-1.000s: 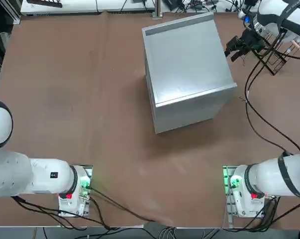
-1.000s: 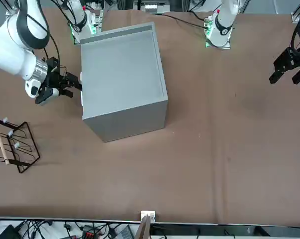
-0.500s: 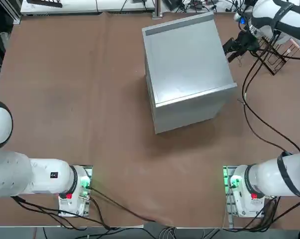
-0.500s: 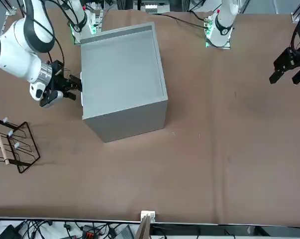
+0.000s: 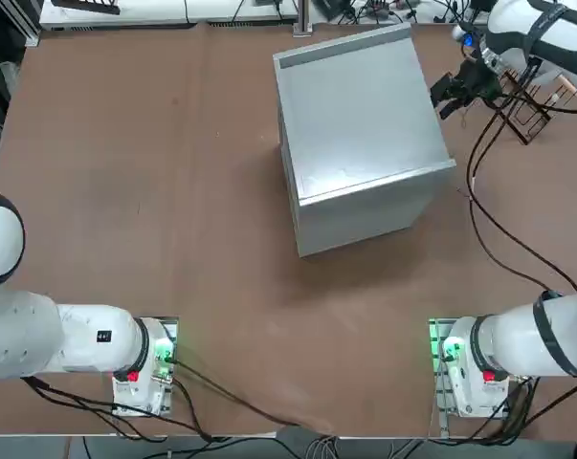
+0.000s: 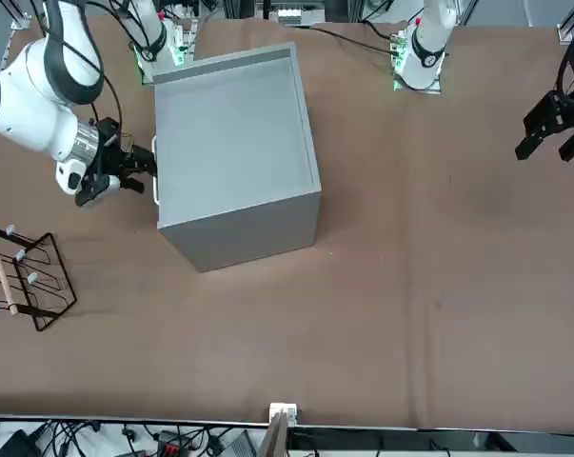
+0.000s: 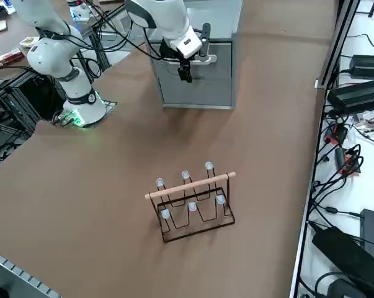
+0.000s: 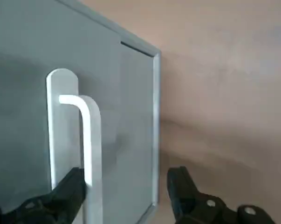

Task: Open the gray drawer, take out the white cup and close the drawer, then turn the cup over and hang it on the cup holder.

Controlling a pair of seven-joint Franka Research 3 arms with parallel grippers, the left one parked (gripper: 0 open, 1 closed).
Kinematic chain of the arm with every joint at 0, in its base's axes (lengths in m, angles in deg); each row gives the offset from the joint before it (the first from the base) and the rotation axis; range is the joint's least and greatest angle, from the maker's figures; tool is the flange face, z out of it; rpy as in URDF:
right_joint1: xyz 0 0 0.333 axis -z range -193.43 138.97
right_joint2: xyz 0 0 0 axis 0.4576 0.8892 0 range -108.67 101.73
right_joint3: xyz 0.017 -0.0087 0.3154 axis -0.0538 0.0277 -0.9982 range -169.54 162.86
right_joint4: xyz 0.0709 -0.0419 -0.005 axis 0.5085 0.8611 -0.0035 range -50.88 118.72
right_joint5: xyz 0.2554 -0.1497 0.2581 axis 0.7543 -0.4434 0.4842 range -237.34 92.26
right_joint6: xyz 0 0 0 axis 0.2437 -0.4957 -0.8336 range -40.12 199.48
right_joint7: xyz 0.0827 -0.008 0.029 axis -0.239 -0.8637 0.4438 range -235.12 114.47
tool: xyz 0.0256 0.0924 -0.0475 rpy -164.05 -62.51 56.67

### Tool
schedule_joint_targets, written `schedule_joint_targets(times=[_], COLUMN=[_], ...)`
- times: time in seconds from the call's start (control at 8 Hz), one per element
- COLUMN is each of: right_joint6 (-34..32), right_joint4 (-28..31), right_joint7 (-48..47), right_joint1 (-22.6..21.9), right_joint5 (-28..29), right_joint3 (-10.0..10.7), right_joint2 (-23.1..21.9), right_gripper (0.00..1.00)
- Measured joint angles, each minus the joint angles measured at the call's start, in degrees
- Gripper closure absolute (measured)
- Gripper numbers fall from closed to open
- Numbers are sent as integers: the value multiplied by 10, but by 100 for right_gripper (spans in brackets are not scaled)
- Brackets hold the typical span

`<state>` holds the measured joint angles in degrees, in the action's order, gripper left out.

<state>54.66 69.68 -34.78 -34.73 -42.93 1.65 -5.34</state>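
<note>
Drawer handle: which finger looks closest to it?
On the right hand at the gray drawer, the finger overlapping the handle; the other finger shows against brown table.

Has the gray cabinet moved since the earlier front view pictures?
No. The gray cabinet sits just where it was, judged against the cup holder in the front view.

Even, fairly bright light falls on the brown surface (image 5: pixel 221 287), with a soft shadow beside the gray cabinet (image 5: pixel 365 124) and a pale sheen across its top; in the right wrist view the handle (image 8: pixel 94 149) catches a white glare, the cabinet front falls into dimmer gray with smudgy shadows, and the dark fingers (image 8: pixel 184 191) look slightly soft, the surface behind them blurred
</note>
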Motion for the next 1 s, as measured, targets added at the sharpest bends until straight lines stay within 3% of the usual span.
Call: schedule_joint_targets(times=[0.5, 1.0], right_joint6=[-9, -55], right_joint4=[-9, -61], right_joint7=[97, 182], right_joint1=[86, 175], right_joint5=[-5, -68], right_joint3=[6, 6], right_joint2=[11, 44], right_gripper=[0, 0])
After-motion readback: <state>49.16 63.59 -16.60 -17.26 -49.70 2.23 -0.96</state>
